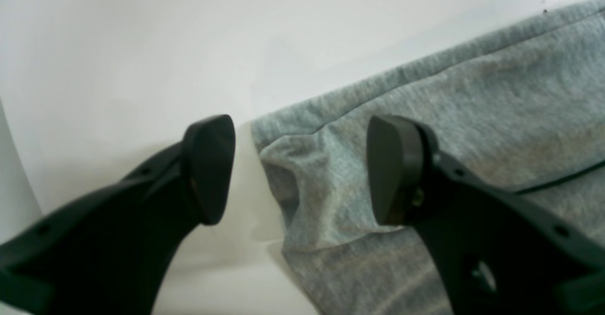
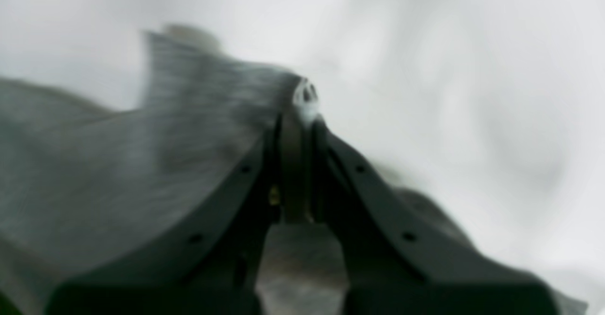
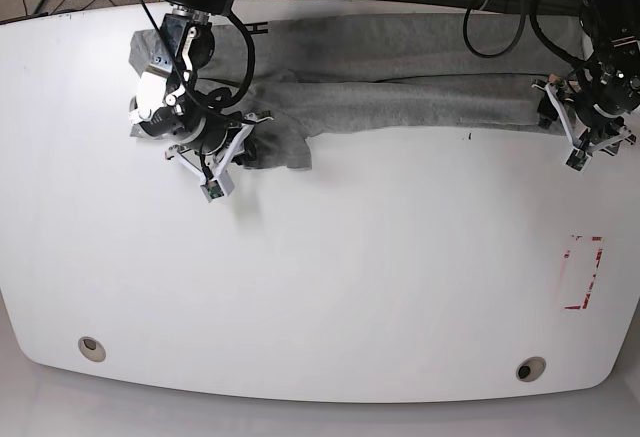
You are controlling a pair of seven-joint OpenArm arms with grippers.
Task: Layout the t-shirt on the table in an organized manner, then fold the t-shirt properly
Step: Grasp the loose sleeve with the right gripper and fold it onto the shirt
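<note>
Right gripper (image 2: 295,130) shut on t-shirt (image 2: 142,163)

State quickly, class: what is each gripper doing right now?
Left gripper: open, straddling the t-shirt corner, holding nothing.
Right gripper: shut on the t-shirt.

The shirt (image 3: 400,87) lies along the far edge of the tabletop (image 3: 320,287), with both arms over its ends; the near side stays open.
</note>
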